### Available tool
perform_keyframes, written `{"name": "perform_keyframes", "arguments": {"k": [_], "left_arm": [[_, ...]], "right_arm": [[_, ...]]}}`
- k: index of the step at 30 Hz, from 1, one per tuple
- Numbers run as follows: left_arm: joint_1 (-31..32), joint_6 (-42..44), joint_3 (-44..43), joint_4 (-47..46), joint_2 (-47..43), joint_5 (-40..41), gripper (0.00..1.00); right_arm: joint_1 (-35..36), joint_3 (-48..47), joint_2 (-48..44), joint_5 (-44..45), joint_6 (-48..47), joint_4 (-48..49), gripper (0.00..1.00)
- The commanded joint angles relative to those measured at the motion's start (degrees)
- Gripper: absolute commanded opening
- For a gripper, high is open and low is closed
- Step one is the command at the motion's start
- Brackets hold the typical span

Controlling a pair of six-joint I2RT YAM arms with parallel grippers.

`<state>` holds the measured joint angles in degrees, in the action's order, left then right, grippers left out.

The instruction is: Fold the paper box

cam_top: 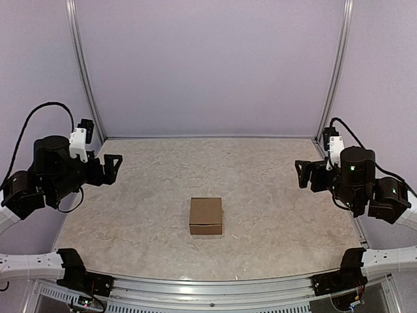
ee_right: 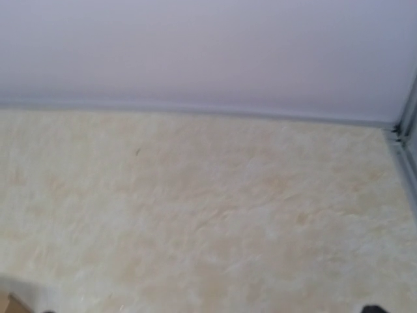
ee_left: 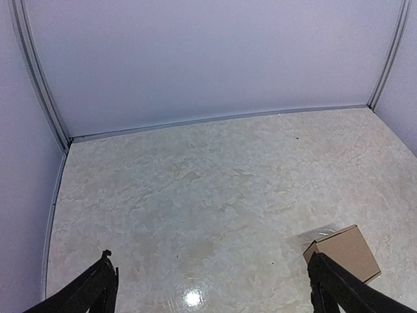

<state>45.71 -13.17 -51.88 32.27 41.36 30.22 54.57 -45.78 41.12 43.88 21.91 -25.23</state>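
The paper box (cam_top: 206,216) is a small squarish brown cardboard box, closed, resting on the marbled table near the middle front. In the left wrist view the paper box (ee_left: 348,251) shows at the lower right, partly behind one black finger (ee_left: 329,287). My left gripper (cam_top: 112,168) hangs at the table's left side, open, with nothing between its fingers, well apart from the box. My right gripper (cam_top: 303,175) hangs at the right side, also open and holding nothing. The right wrist view shows table, wall, a corner of the box at the lower left and slivers of fingertips.
Pale lilac walls with metal corner posts (cam_top: 79,65) close the table on three sides. The table's near edge carries a metal rail (cam_top: 215,283) with both arm bases. A glare spot (ee_left: 192,298) shines on the tabletop.
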Motion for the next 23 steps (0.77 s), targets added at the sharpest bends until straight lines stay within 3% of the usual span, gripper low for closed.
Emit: {"name": "perform_keyframes", "arguments": {"k": [1,6,23], "left_arm": [[-0.27,-0.18,1.08,-1.14,-1.38,-0.79,0.99],[-0.2,-0.45,1.73,-1.25,-3.09,-0.99,0.99],[-0.19,-0.89,1.87,-1.44,-3.48,-0.39,0.99]], "right_arm": [[-0.44,-1.85,2.67,-4.46,0.46,-1.45,1.0],[-0.51,0.48,1.8,-5.77,-1.41,4.27,1.0],[-0.51,-1.57,2.46,-6.95,-1.42,1.34,1.0]]}}
